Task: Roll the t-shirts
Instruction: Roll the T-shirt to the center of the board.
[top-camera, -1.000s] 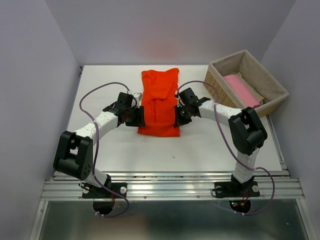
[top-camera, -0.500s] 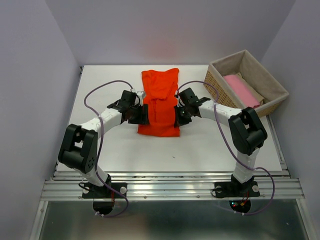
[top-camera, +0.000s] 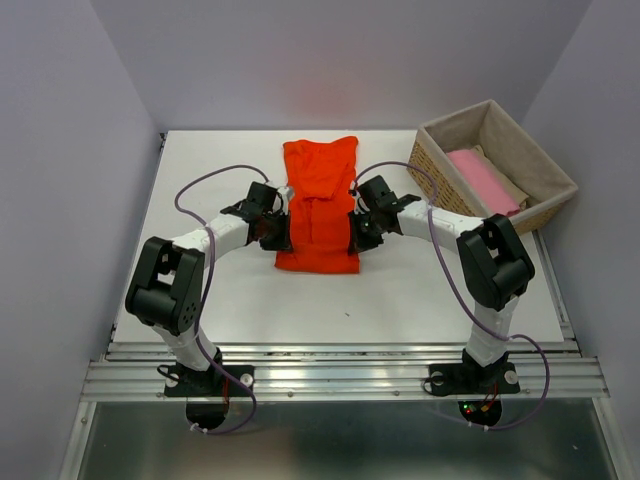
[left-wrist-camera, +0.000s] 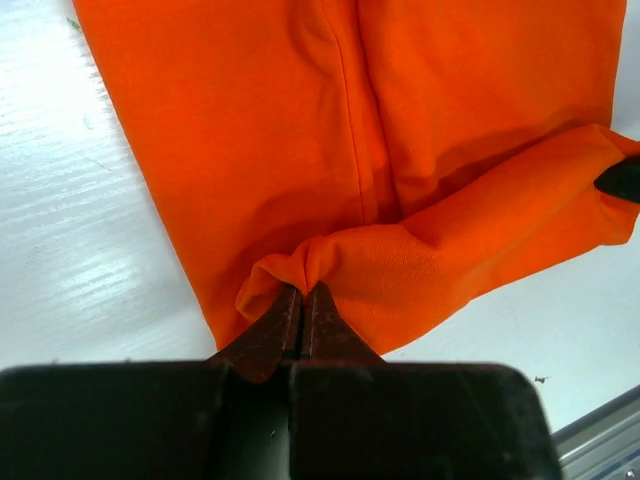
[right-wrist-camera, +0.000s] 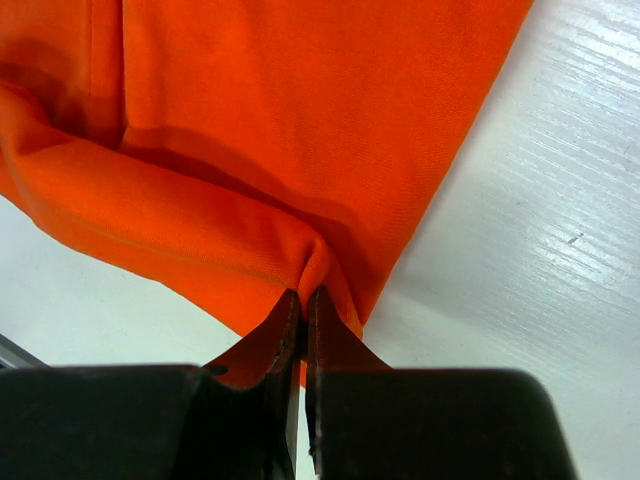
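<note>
The orange-red t-shirt (top-camera: 318, 200) lies flat on the white desk (top-camera: 420, 290), about midway between the two arms. It is folded lengthwise into a narrow strip that runs from the near part of the desk toward the back wall.

The left gripper (left-wrist-camera: 303, 300) sits at the strip's left edge, close to its near end. Its jaws are pressed together on a small pinch of the cloth, and the fabric bunches into a ridge right at the tips. The right gripper (right-wrist-camera: 303, 302) sits opposite at the strip's right edge, also pinched tight on a fold of the same shirt. Between the two grippers, the near end of the shirt is lifted into a low fold lying over the flat part of the strip.

A woven basket (top-camera: 440, 165) stands at the far right corner of the desk, well apart from the orange shirt. A pale pink t-shirt (top-camera: 482, 178) lies inside it, with a beige one (top-camera: 512, 186) beside it.
</note>
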